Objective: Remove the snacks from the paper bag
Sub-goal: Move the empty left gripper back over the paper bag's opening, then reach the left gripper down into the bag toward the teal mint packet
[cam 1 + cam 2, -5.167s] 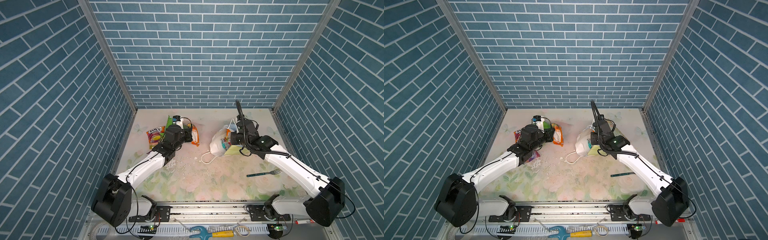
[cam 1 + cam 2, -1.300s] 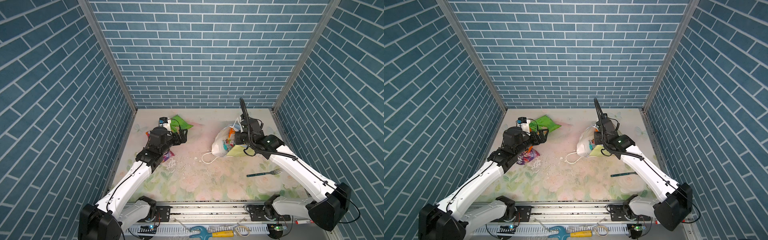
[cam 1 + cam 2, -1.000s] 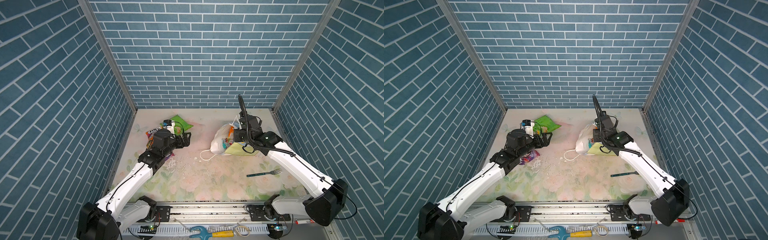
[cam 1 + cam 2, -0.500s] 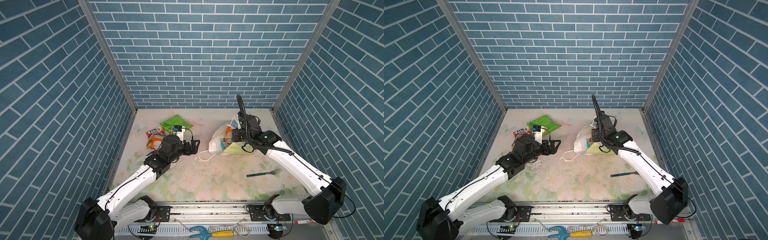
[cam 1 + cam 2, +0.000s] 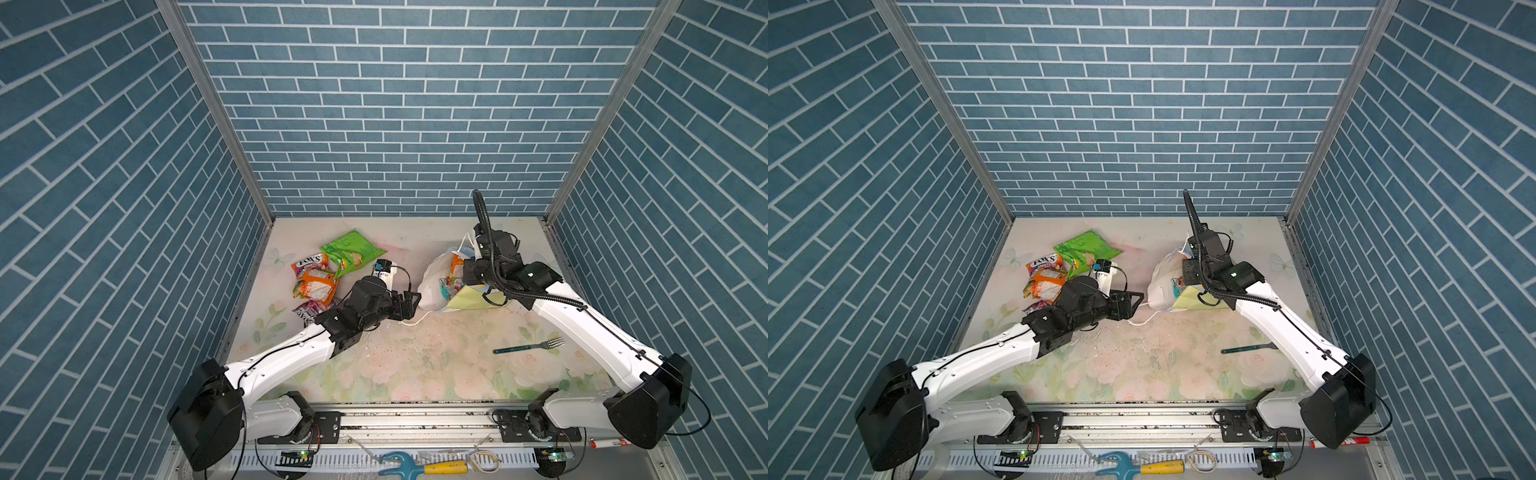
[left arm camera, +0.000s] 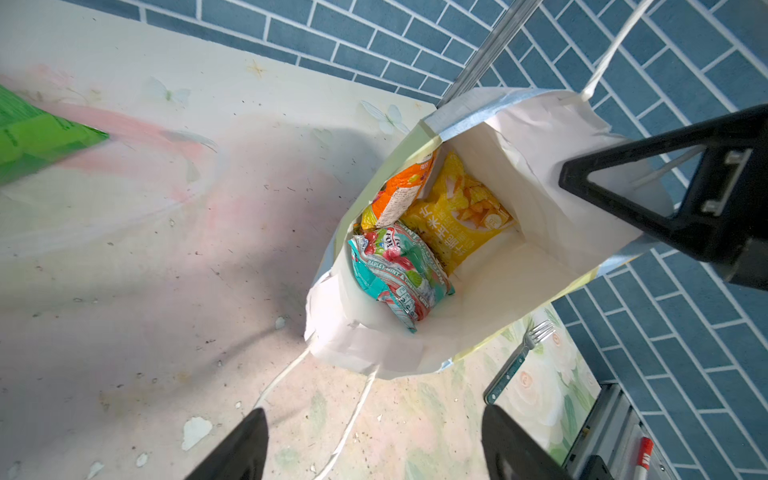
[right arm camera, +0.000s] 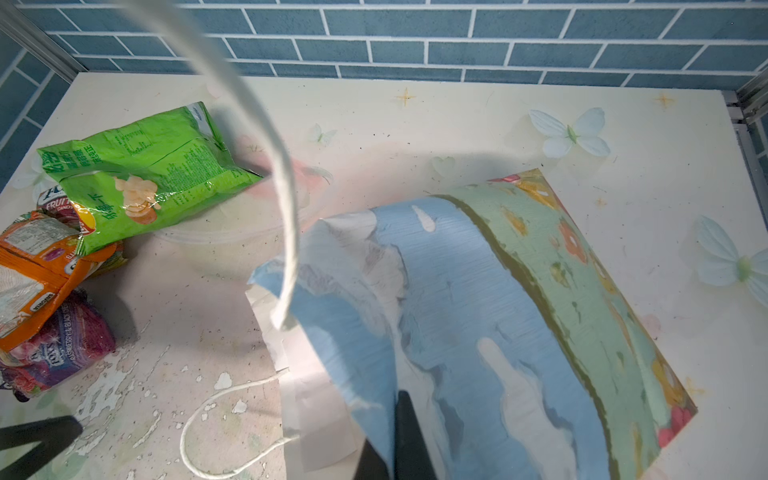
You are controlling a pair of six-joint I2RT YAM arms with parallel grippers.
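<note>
Gaping sideways, the paper bag [image 6: 519, 137] holds three crinkly snacks [image 6: 399, 270].

Snacks [image 5: 316, 286] lie left of the paper bag [image 5: 430, 282]; more packets [image 6: 399, 266] inside; fork [image 5: 528, 345] before it.

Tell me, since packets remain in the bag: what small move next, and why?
Probably ease the left gripper into the paper bag toward the teal mint packet nearest its mouth: the jaws stand open and empty just outside, and the right gripper pinches the rim, holding the mouth open.
</note>
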